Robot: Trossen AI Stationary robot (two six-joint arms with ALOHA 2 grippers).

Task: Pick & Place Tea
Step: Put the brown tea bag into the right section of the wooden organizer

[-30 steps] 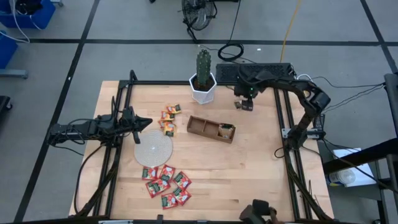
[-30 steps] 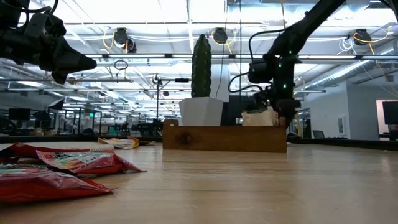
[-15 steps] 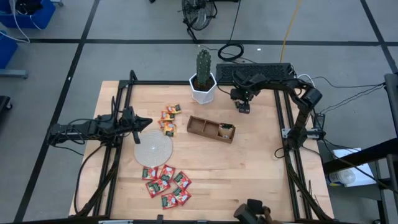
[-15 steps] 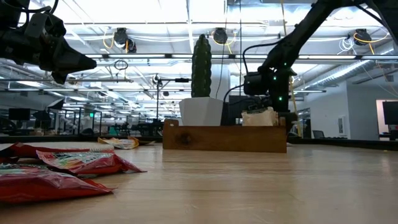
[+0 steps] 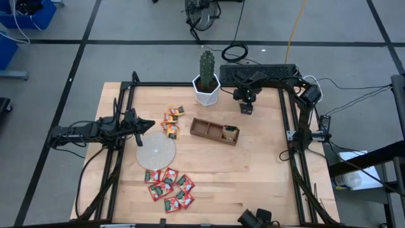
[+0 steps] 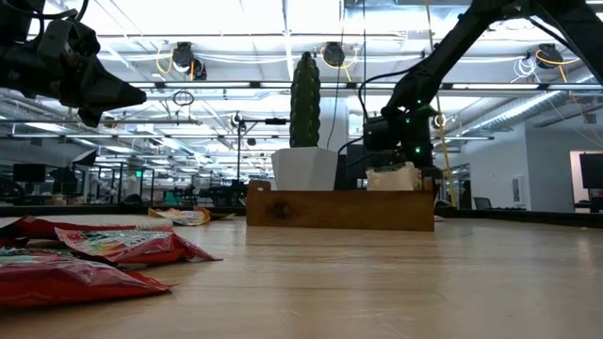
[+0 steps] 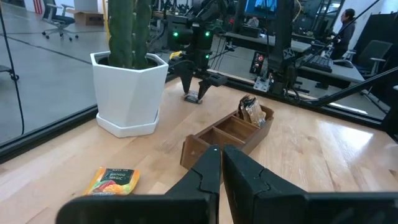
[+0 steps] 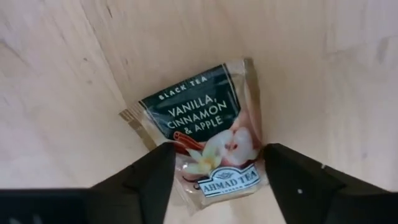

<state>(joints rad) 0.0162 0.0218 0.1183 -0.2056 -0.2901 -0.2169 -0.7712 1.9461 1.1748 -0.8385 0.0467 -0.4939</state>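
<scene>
One whitish sachet (image 8: 208, 144) with dark print, marked vanilla, cinnamon and apple black tea, lay flat on the wooden surface (image 5: 253, 171) near the far edge, between the cactus pot (image 5: 206, 90) and the right-hand frame rail, well apart from the brown three-compartment tray (image 5: 214, 131). You had the right claw (image 8: 211, 171) directly above it, fingers spread and straddling the sachet's lower half, nothing pinched yet. In the left wrist view that claw (image 7: 198, 92) stood tips-down just over the sachet.

My read: this was the grasp step of one more pick. To do it well, you needed the tips right down on the wood before closing, since a flat sachet slips out if caught high. The sachet sat skewed to the fingers, so closing across its narrow middle rather than a corner looked safer. Close slowly; a crimped edge buckles easily.

The tray's end compartment already held a whitish sachet (image 7: 252, 111); the other two compartments looked bare in the left wrist view. Orange-yellow sachets (image 5: 171, 120) lay in a loose cluster left of the tray, and red-and-green sachets (image 5: 168, 186) were heaped near the front edge, just beside the pale grey disc (image 5: 155, 151).

Your left claw (image 7: 221, 168) waited over the surface's left side, fingers pressed together, holding nothing.
</scene>
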